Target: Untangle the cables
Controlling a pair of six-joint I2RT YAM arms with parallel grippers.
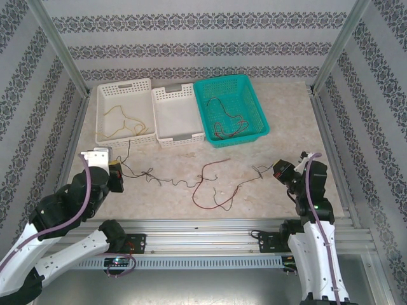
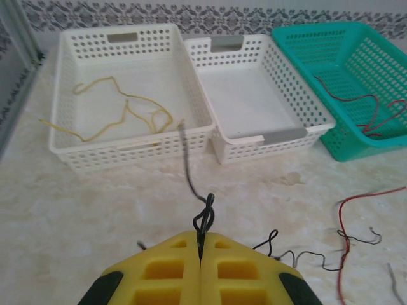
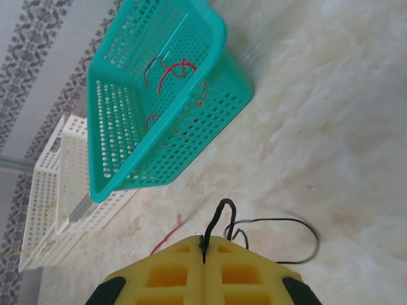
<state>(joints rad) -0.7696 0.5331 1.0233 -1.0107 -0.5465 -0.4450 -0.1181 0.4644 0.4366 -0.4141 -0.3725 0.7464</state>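
The cables (image 1: 194, 190) lie tangled on the table (image 1: 286, 121) between the left gripper (image 2: 200, 246) and right gripper (image 3: 203, 246), each clamped fully shut on a black end, so draw apart slowly, kept well above the table, easing off if the knot tightens.

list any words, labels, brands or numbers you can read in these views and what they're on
There is no readable text.
The white perforated plastic basket on the left, the white perforated basket beside it and the teal perforated plastic basket carry no marks.
The wallpaper shows ornament only, no letters.
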